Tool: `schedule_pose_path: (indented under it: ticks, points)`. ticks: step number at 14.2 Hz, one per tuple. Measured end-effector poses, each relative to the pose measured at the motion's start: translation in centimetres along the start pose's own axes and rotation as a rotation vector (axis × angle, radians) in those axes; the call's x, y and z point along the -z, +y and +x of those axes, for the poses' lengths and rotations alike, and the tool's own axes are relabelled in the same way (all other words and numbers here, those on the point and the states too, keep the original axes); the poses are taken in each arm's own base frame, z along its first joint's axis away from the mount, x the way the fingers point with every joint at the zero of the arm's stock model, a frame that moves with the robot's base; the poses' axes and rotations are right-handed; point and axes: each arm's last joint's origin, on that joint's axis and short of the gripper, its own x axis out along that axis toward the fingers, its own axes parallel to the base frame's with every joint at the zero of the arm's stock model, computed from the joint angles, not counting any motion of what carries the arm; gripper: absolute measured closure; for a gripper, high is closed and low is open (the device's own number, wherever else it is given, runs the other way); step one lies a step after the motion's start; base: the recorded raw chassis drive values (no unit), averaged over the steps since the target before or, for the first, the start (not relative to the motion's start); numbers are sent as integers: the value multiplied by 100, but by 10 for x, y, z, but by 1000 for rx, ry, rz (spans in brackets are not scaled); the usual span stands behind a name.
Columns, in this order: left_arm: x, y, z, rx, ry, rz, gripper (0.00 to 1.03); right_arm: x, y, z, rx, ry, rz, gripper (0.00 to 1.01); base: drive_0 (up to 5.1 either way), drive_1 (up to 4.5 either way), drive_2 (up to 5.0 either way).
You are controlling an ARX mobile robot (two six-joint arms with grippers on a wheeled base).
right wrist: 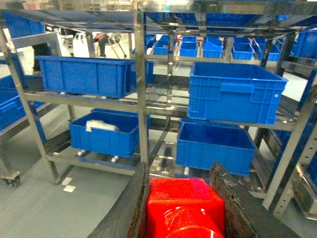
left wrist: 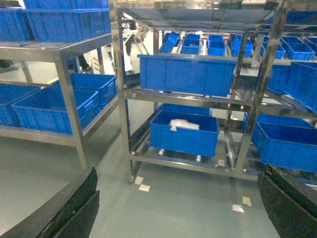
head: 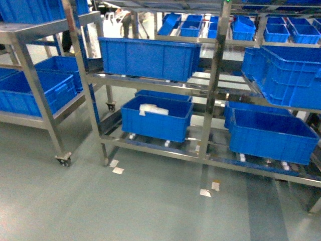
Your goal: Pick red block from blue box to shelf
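We hold the red block (right wrist: pixel 184 208) in the right gripper (right wrist: pixel 184 210): in the right wrist view its dark fingers (right wrist: pixel 130 210) press against the block's left and right sides, and the round stud shows at the bottom edge of the picture. The block hangs in the air, well short of the shelf (right wrist: pixel 140 89) (the steel rack straight ahead of us).

On that shelf, a long dark blue crate (right wrist: pixel 84 74) sits on the middle tier to the left of the near post, and a taller ribbed crate (right wrist: pixel 233 91) sits to the right of it. Below, a lower-left crate (right wrist: pixel 104 134) carries a white packet (right wrist: pixel 101 125), and another blue crate (right wrist: pixel 215 146) sits to its right.

The left gripper (left wrist: pixel 178 208) has its fingers (left wrist: pixel 74 208) spread wide apart with nothing between them, only the grey-green floor (left wrist: pixel 188 203) beyond.

In the head view neither arm shows. A second steel rack (head: pixel 35 70) with blue crates stands to the left on caster wheels (head: pixel 63 160), and small white tape marks (head: pixel 118 169) lie on the floor near the shelf's feet.
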Motion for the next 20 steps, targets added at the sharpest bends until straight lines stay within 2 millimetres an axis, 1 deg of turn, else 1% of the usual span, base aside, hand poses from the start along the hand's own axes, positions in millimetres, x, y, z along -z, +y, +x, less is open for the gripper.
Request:
schedule_pose_path:
  ticks: [14,17,20]
  points:
    - [0,0,0,0,0,0,5,0,0,0,0,0,0,72,-155,-155,-155]
    - [0,0,0,2,0,0,5,0,0,0,0,0,0,72,0,0,0]
    - [0,0,0,1,0,0,5,0,0,0,0,0,0,72,355,144,-459]
